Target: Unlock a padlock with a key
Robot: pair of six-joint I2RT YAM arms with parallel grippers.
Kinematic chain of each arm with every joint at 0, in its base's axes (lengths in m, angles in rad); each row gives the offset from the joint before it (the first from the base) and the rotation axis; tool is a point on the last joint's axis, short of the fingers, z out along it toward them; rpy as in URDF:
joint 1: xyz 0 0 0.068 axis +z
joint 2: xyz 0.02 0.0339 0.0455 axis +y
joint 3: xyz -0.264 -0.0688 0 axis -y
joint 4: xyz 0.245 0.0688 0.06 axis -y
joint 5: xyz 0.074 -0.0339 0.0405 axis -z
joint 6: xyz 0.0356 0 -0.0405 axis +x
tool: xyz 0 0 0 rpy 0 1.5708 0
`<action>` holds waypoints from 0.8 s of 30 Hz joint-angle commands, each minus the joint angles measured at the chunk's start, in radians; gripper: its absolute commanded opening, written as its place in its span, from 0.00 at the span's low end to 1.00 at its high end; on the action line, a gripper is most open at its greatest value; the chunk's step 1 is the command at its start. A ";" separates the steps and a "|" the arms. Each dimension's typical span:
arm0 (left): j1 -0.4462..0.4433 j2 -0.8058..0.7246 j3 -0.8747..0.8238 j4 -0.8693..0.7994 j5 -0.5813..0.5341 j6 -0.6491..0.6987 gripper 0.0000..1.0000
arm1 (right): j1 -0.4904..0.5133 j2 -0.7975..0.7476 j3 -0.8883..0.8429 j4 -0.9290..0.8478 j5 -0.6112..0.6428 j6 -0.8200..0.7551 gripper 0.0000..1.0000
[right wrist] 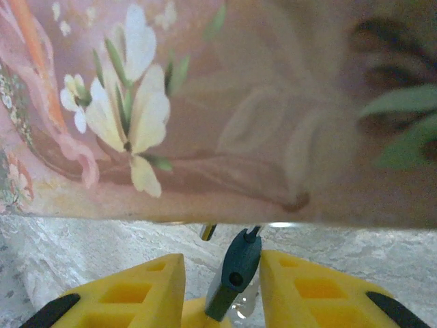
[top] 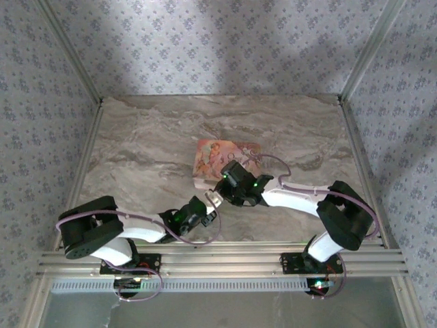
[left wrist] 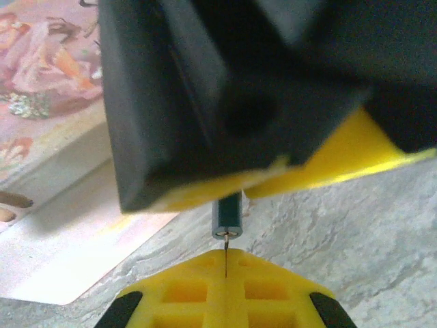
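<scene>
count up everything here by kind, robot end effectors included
padlock: 1
key: 1 (thin, seen edge-on)
printed packet: 1
end effectors: 2 (left end effector, right end effector)
total: 5

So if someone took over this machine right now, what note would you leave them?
Right tool: part open around the padlock, just above the table by the near edge of the packet.
Left tool: shut on a thin sliver, likely the key, whose tip meets the padlock's silvery end.
Done: both things are brought together.
Left: I can't tell whether the key is seated. Shut the right tool on the padlock, push the key in, then turn it until the lock opens.
</scene>
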 commanded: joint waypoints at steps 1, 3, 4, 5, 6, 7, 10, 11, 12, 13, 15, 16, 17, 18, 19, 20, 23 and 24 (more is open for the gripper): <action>-0.009 -0.047 0.002 0.099 0.009 -0.062 0.00 | 0.029 -0.018 -0.021 0.014 0.052 0.037 0.34; -0.009 -0.056 -0.008 0.115 0.012 -0.086 0.00 | 0.037 -0.032 -0.026 0.014 0.076 0.044 0.32; -0.009 -0.059 -0.012 0.119 0.014 -0.093 0.00 | 0.039 -0.036 -0.026 0.011 0.085 0.045 0.30; -0.009 -0.063 -0.014 0.121 0.018 -0.096 0.00 | 0.043 -0.040 -0.027 0.007 0.093 0.046 0.27; -0.009 -0.065 -0.013 0.117 0.021 -0.098 0.00 | 0.047 -0.045 -0.028 0.005 0.102 0.047 0.22; -0.009 -0.065 -0.013 0.112 0.020 -0.098 0.00 | 0.050 -0.048 -0.030 0.003 0.108 0.051 0.19; -0.009 -0.061 -0.016 0.108 0.019 -0.098 0.00 | 0.059 -0.057 -0.032 -0.004 0.125 0.055 0.14; -0.008 -0.059 -0.017 0.106 0.019 -0.099 0.00 | 0.060 -0.061 -0.035 -0.005 0.127 0.056 0.13; -0.009 -0.056 -0.017 0.103 0.019 -0.100 0.00 | 0.062 -0.062 -0.036 -0.008 0.129 0.057 0.12; -0.009 -0.054 -0.016 0.099 0.020 -0.102 0.00 | 0.064 -0.065 -0.037 -0.009 0.130 0.057 0.07; -0.009 -0.050 -0.014 0.090 0.023 -0.105 0.00 | 0.064 -0.072 -0.041 -0.010 0.138 0.056 0.00; -0.009 -0.049 -0.013 0.086 0.025 -0.106 0.00 | 0.064 -0.074 -0.041 -0.013 0.141 0.055 0.00; -0.009 -0.051 -0.013 0.080 0.024 -0.108 0.00 | 0.065 -0.079 -0.041 -0.017 0.144 0.049 0.00; -0.009 -0.053 -0.013 0.073 0.024 -0.111 0.02 | 0.064 -0.084 -0.043 -0.018 0.146 0.037 0.00; -0.009 -0.058 -0.014 0.065 0.022 -0.114 0.08 | 0.063 -0.088 -0.044 -0.023 0.147 0.023 0.00; -0.008 -0.065 -0.017 0.056 0.017 -0.119 0.14 | 0.062 -0.096 -0.047 -0.025 0.146 0.005 0.00; -0.006 -0.102 -0.038 0.032 0.005 -0.142 0.28 | 0.047 -0.111 -0.056 -0.031 0.120 -0.064 0.00; -0.003 -0.119 -0.047 0.021 0.002 -0.151 0.31 | 0.038 -0.112 -0.058 -0.030 0.096 -0.091 0.00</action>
